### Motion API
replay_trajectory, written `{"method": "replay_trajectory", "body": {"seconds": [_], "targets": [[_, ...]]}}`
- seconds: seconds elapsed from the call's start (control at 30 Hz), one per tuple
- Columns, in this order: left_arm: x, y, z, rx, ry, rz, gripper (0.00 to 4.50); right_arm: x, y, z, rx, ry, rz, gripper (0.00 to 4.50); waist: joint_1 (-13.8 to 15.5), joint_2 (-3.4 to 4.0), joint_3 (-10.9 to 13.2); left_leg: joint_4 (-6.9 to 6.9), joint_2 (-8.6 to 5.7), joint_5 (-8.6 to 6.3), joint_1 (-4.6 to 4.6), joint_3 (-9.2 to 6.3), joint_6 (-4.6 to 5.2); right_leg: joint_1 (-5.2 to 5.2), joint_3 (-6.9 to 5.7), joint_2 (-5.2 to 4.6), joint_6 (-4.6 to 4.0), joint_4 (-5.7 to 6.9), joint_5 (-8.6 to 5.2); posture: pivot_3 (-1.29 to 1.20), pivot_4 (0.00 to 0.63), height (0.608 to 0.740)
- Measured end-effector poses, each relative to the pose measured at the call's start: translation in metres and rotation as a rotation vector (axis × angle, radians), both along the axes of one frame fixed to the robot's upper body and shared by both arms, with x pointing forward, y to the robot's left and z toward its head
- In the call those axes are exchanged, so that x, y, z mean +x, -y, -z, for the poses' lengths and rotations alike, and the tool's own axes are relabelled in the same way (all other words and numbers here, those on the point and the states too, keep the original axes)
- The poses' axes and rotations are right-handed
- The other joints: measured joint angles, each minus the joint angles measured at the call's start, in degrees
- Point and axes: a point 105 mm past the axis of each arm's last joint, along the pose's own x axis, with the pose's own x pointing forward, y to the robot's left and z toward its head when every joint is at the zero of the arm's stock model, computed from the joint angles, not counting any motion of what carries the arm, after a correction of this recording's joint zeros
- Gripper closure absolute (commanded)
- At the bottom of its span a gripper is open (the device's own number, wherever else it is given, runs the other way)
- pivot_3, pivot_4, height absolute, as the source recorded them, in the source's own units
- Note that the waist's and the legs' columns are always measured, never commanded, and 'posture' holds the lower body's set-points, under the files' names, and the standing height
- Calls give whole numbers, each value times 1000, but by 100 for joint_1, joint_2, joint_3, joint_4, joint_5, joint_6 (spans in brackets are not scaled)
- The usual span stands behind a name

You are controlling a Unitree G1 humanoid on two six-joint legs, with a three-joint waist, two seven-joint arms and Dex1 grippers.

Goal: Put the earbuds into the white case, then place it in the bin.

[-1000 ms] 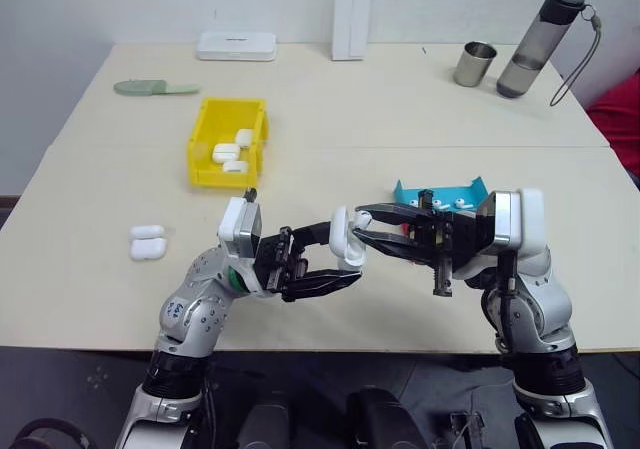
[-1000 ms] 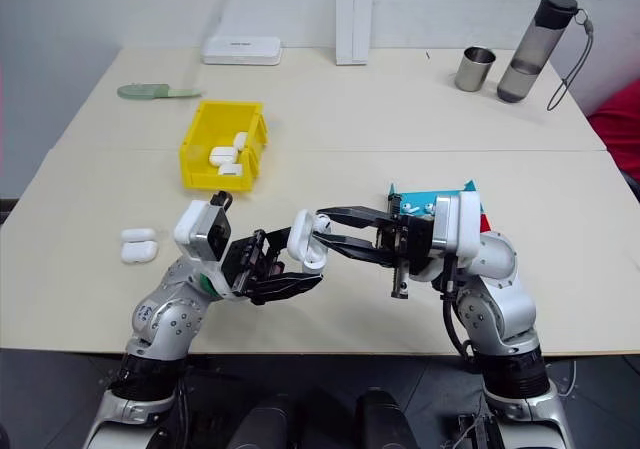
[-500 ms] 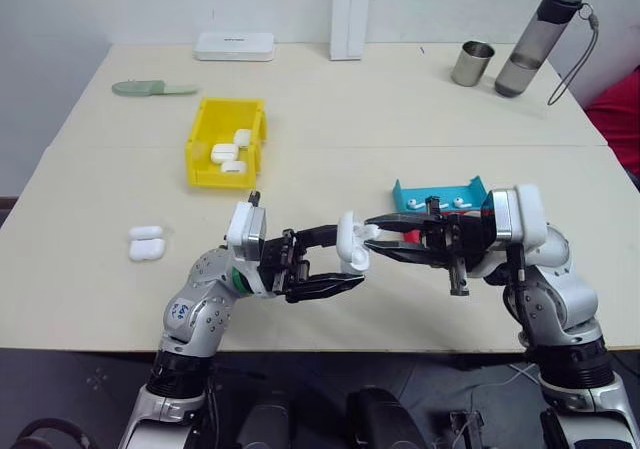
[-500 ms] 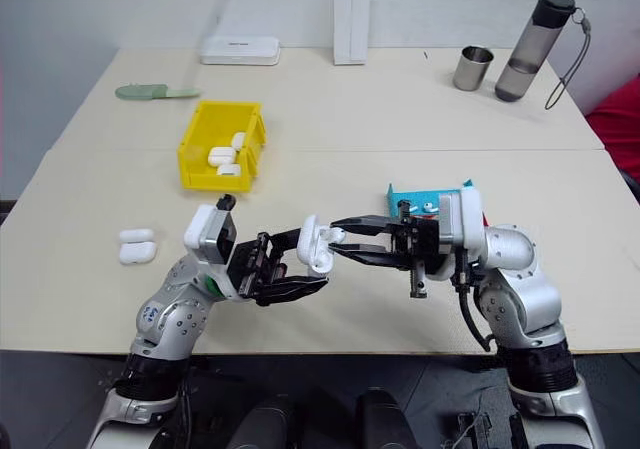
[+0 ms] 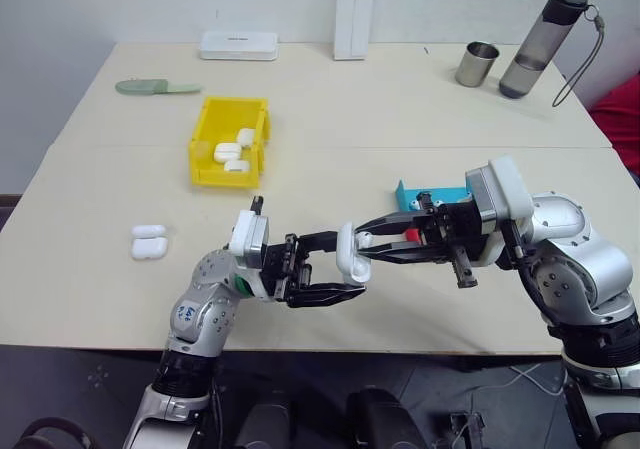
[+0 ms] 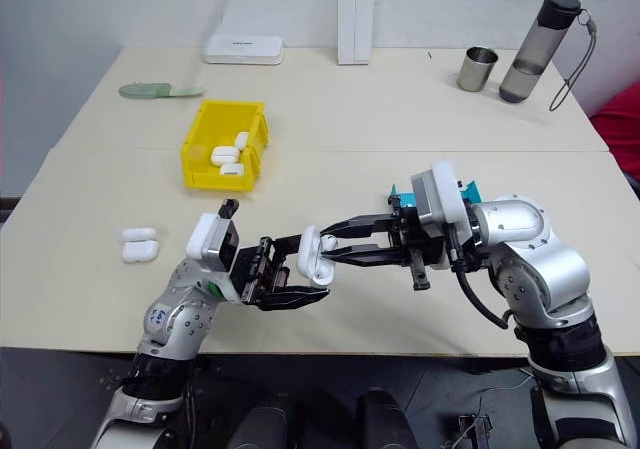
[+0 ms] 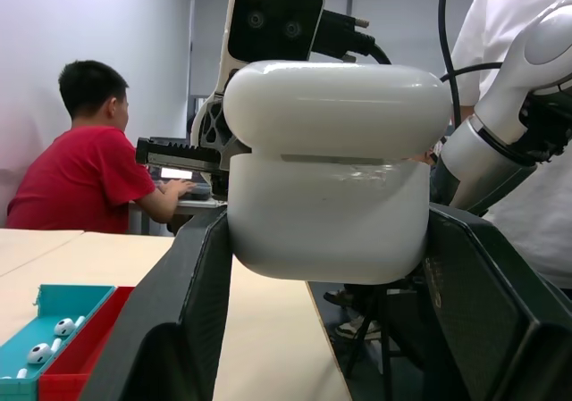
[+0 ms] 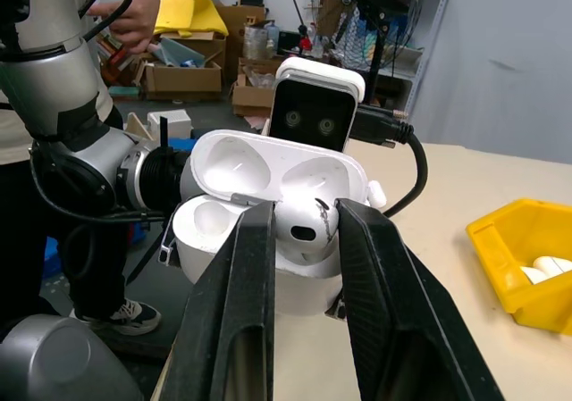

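Between the two arms, above the front of the table (image 5: 330,119), the white case (image 5: 347,250) is clamped by the left gripper (image 5: 340,266), its two black fingers pressed against opposite sides of the case, lid hinged open. One earbud (image 8: 302,231) is pinched between the fingers of the right gripper (image 5: 366,246) and is held at the open case, in or just over one of its wells; whether it is fully seated cannot be told. Behind the right gripper a teal tray (image 5: 440,193) is seen on the table, with more earbuds (image 7: 46,342) lying in it and a red tray (image 7: 76,365) touching its side. Farther back on the robot's left the yellow bin (image 5: 228,142) stands, several white cases (image 5: 230,152) inside. Two more white cases (image 5: 148,241) lie side by side near the left edge. Along the far edge are catalogued a flat white box (image 5: 238,45), an upright white box (image 5: 352,14), a metal cup (image 5: 479,64), a grey bottle (image 5: 540,43) and a green object (image 5: 155,87). A seated person in red (image 7: 85,164) is visible in the left wrist view.
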Motion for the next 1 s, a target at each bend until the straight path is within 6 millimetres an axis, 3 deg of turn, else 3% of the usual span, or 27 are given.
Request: {"method": "replay_trajectory", "body": {"seconds": [0.2, 0.3, 0.33, 0.6, 0.83, 0.9, 1.0], "targets": [[-1, 2, -2, -20, 24, -3, 1739, -2, 4, -2, 0, -15, -13, 1341, 0, 0, 0, -1, 0, 0, 0, 1, 0, 0, 1, 0, 0, -1, 0, 0, 150, 740], [-1, 3, -5, -44, 38, -8, 1739, -3, 17, -2, -59, -28, 4, 224, 28, -2, 1, 0, 0, -1, -1, -1, 1, 4, -1, -2, 0, -5, 0, 0, 150, 740], [-1, 3, -6, -50, 47, -11, 1739, -3, 22, -1, -72, -37, 19, 48, 29, -2, 1, 0, 0, -1, -1, 1, 2, 4, -1, -2, 0, -7, 0, 0, 150, 740], [0, -4, -4, -55, 54, -46, 1739, 1, 94, 6, -100, -15, 314, 48, 47, -7, 4, -6, 0, -1, -1, 3, 3, 8, -1, 2, 0, -7, 0, 0, 150, 740], [6, -20, 0, -45, 23, -128, 1739, -8, 212, 66, -165, 5, 830, 48, 149, -11, 5, -6, -1, -2, 12, 14, 5, 21, 6, 4, 2, -11, 1, 0, 150, 740], [7, -23, 0, -46, 18, -139, 1739, -16, 235, 79, -183, 12, 939, 48, 134, -11, 5, -13, -1, -2, 28, 14, 4, 32, 8, 5, 2, -14, 1, 0, 150, 740], [8, -24, 1, -42, 9, -142, 1739, -22, 252, 90, -195, 16, 1024, 48, 53, -9, 4, -23, 0, -1, 47, 18, 3, 49, 14, 7, 2, -23, 1, 0, 150, 740]]}}
